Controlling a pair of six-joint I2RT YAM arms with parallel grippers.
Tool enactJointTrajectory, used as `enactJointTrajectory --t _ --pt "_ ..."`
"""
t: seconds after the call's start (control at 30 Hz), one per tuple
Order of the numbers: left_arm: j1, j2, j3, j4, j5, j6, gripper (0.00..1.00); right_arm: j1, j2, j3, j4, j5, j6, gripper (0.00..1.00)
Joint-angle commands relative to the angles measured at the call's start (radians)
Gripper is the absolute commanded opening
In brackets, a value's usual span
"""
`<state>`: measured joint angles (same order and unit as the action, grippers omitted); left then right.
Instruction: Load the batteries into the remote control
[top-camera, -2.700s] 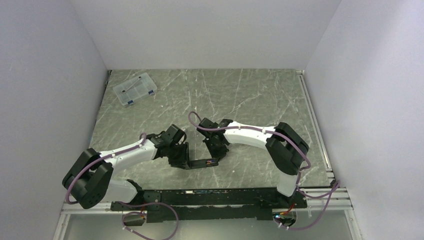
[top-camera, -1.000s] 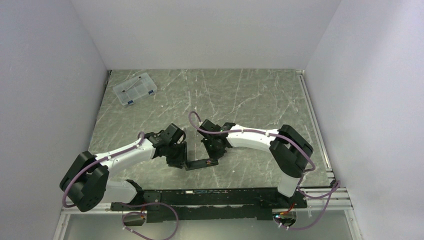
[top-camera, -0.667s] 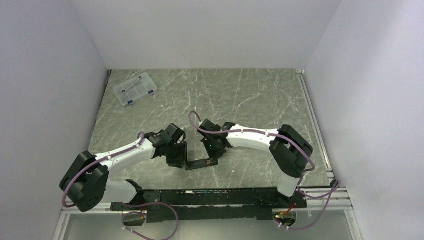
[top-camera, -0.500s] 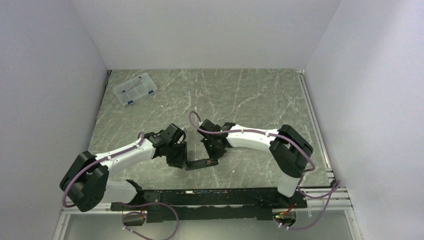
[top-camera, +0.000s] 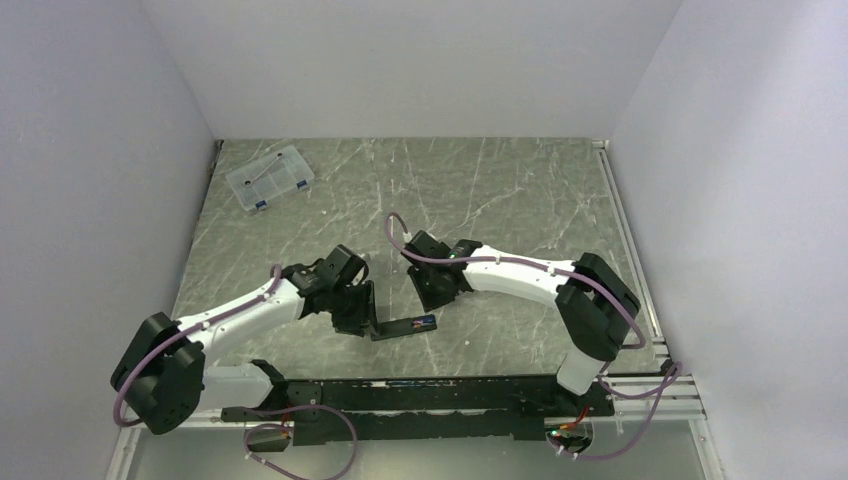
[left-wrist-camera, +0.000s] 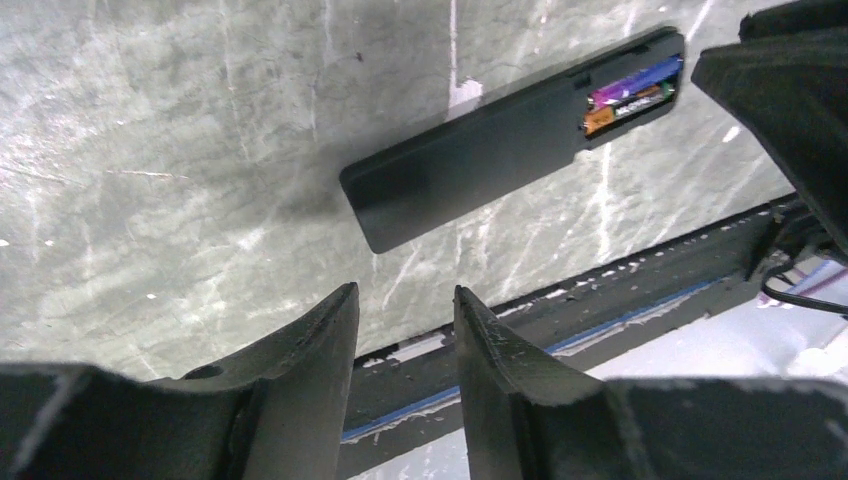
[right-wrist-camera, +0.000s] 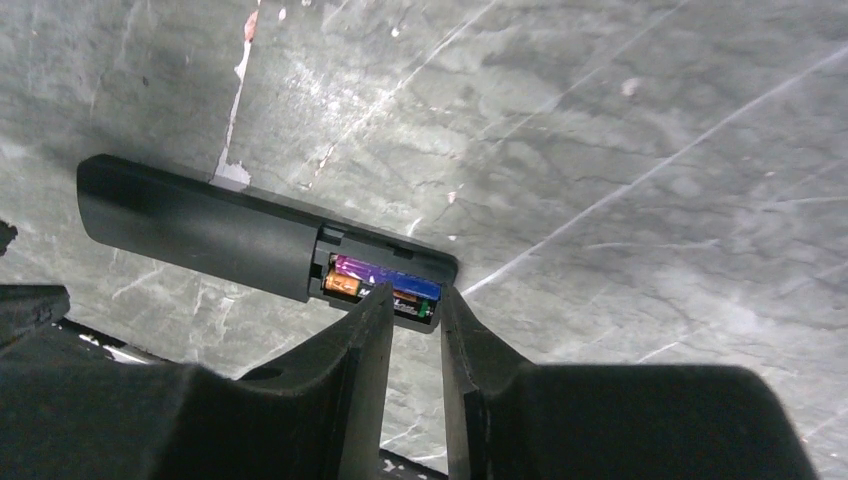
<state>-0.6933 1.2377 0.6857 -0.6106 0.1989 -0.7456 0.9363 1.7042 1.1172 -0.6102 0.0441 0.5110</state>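
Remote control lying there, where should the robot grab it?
I'd pinch the remote control across its narrow sides at the solid covered half, coming straight down from above. It lies flat on the table, and its other end is an open bay with batteries showing.

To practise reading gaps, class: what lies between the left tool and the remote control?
Only bare table separates the left tool from the remote control. The left wrist view shows this.

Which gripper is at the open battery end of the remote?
The right gripper: its fingertips sit by the batteries exposed in the remote. The left gripper hangs off the remote's closed end instead.
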Motion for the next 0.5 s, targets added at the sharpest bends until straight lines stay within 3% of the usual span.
enactJointTrajectory --t 0.0,0.47 --pt "-0.003 -0.054 0.003 -0.002 0.051 -0.051 0.48 -0.037 -0.057 0.018 -0.014 0.067 -0.062 0.29" --pt "-0.003 -0.145 -0.046 0.000 0.099 -0.130 0.77 -0.230 -0.147 -0.011 0.050 0.104 -0.257 0.70"
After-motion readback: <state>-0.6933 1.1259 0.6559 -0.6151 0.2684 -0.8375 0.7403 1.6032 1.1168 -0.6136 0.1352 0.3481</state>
